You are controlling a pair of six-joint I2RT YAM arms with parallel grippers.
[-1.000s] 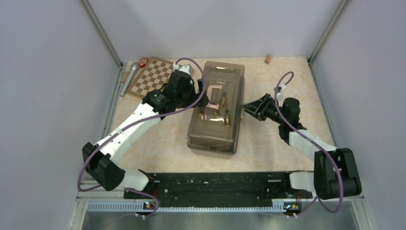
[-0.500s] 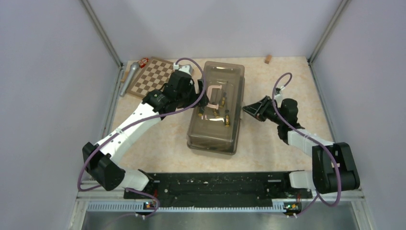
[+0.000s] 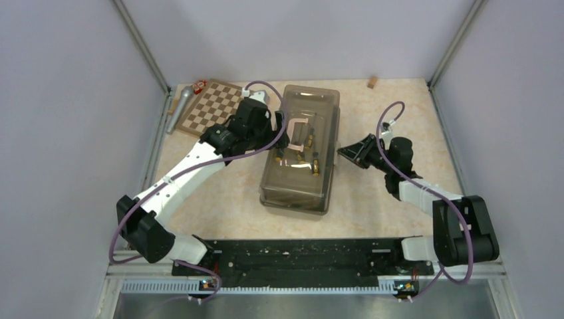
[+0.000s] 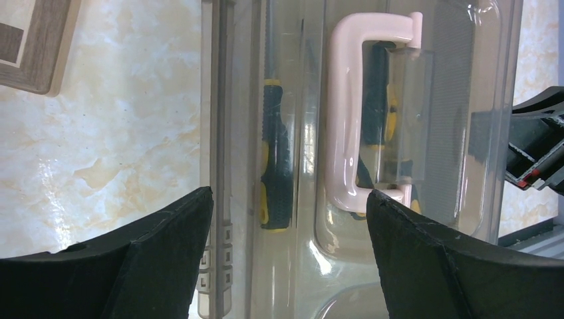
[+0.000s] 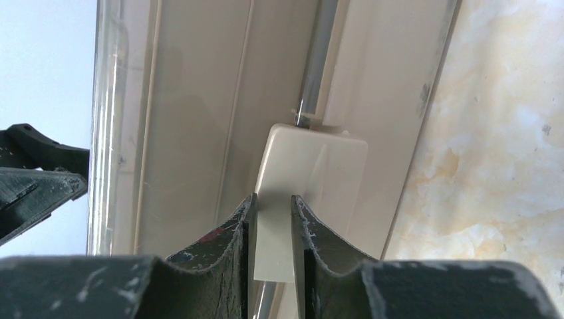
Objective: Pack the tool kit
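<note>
The tool kit is a translucent grey-brown toolbox [image 3: 302, 179] lying shut in the middle of the table, with a pale pink handle [image 3: 299, 133] on its lid. Yellow-black screwdrivers [image 4: 276, 153] show through the lid. My left gripper [image 3: 278, 129] is open and empty just above the lid, its jaws straddling the handle [image 4: 346, 113] and the box's left edge. My right gripper [image 3: 340, 151] is at the box's right side. Its jaws are nearly together, and the fingertips [image 5: 249, 206] are against a beige latch [image 5: 319, 159]. Pliers are not visible.
A brown-and-cream chessboard [image 3: 211, 106] and a silver microphone [image 3: 179, 109] lie at the back left. A small orange-red object [image 3: 199, 86] sits by the board's far corner. A small brown block [image 3: 373, 82] is at the back wall. Walls enclose the table.
My right arm has drawn in a little, and its gripper stays at the toolbox's right side. The left gripper has barely moved above the lid.
</note>
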